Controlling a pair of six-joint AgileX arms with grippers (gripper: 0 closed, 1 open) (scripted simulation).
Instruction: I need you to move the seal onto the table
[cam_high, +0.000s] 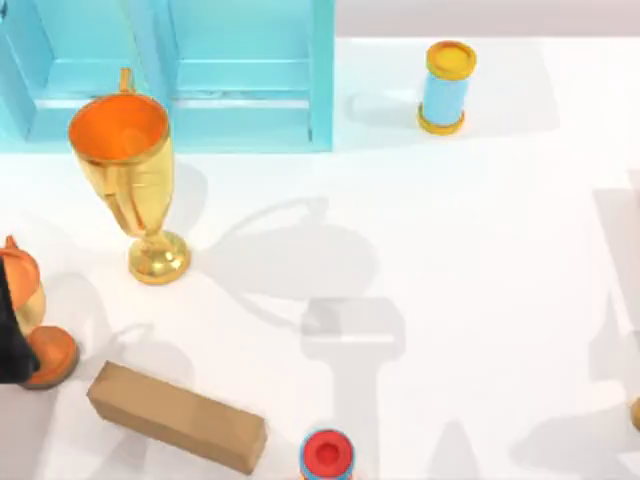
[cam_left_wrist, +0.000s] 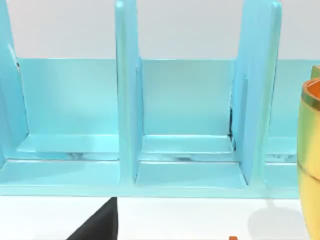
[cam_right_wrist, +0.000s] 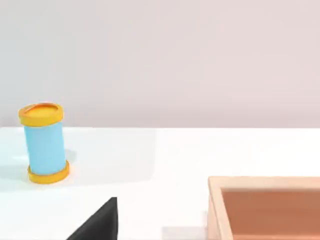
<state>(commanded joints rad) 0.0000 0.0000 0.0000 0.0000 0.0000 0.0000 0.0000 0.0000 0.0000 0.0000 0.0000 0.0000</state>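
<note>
A smaller trophy, glossy orange and red-brown with an open top and a round foot, is at the far left edge of the white table (cam_high: 450, 300), in front of the golden trophy (cam_high: 130, 175). My left gripper (cam_high: 8, 335) is a dark shape right against the smaller trophy's left side; whether it holds that trophy cannot be told. In the left wrist view a dark part of that gripper (cam_left_wrist: 97, 225) points toward the light-blue cabinet (cam_left_wrist: 185, 125), and a sliver of orange (cam_left_wrist: 233, 238) shows at the frame's edge. A dark part of my right gripper (cam_right_wrist: 100, 225) hangs over the table.
The light-blue cabinet (cam_high: 200, 70) stands at the back left. A blue cylinder with yellow ends (cam_high: 446, 88) is at the back, a brown block (cam_high: 175, 415) and a red-topped blue cylinder (cam_high: 327, 455) at the front. A wooden tray (cam_right_wrist: 265, 205) lies near my right gripper.
</note>
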